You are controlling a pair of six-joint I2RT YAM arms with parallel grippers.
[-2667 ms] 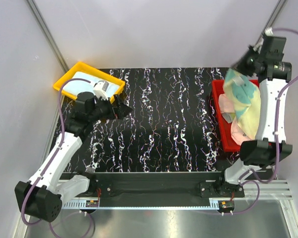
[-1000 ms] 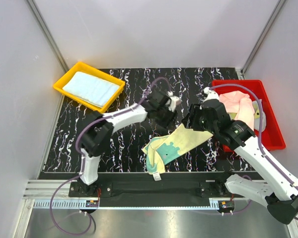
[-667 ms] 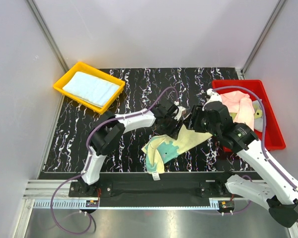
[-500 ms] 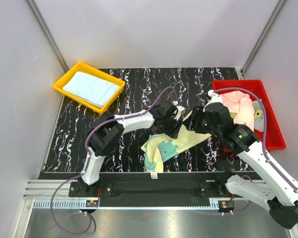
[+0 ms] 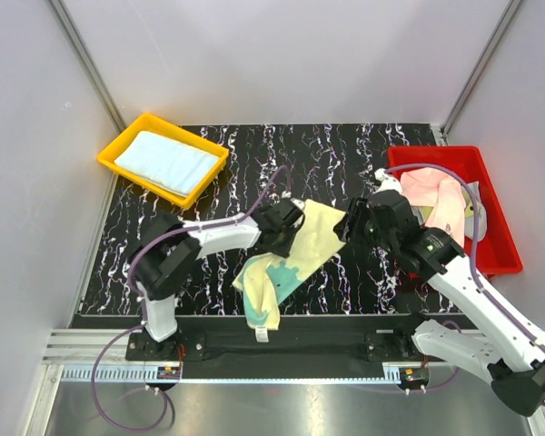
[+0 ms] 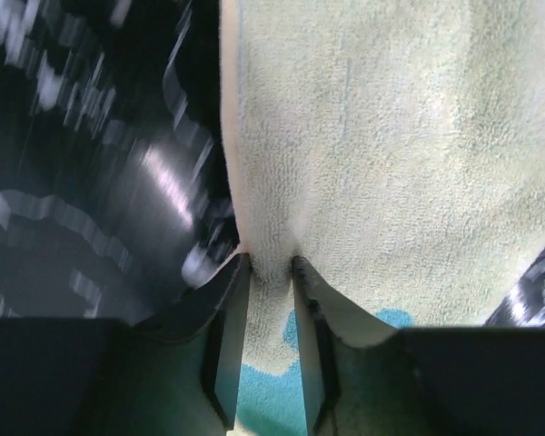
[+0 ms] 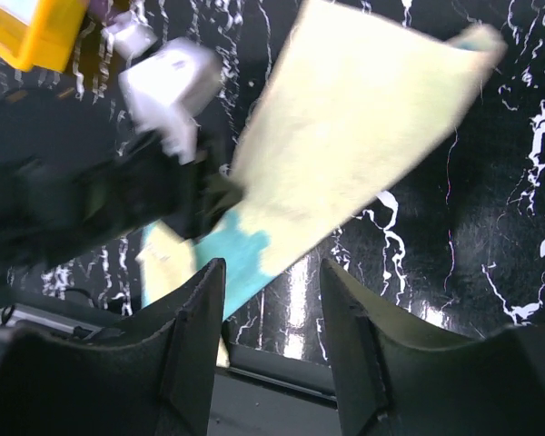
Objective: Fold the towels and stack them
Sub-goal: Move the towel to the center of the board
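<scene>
The left fingers (image 6: 225, 336) are clenched on a pinched ridge of the patched towel (image 6: 391, 136), at its long left edge and just on the far side of the teal patches. The right fingers (image 7: 193, 345) are released with nothing between them, and hang above the surface (image 5: 345, 163) just beside the towel's far right corner. The towel lies near the middle of the surface. Its long axis runs diagonally from far right to near left, and its near end reaches the near edge of the surface and appears to droop over it. The cloth is soft, light terry. It will probably sag and crease wherever it is unsupported, and it is unlikely to slip from a firm pinch. Take hold at corners or along a hem, not in the middle of the cloth; a second hold on the free far right corner would allow it to be drawn flat. A folded blue towel (image 5: 168, 162) lies in the yellow tray (image 5: 118, 138) at the far left. Pink towels (image 5: 436, 195) lie crumpled in the red tray (image 5: 501, 222) at the right.
</scene>
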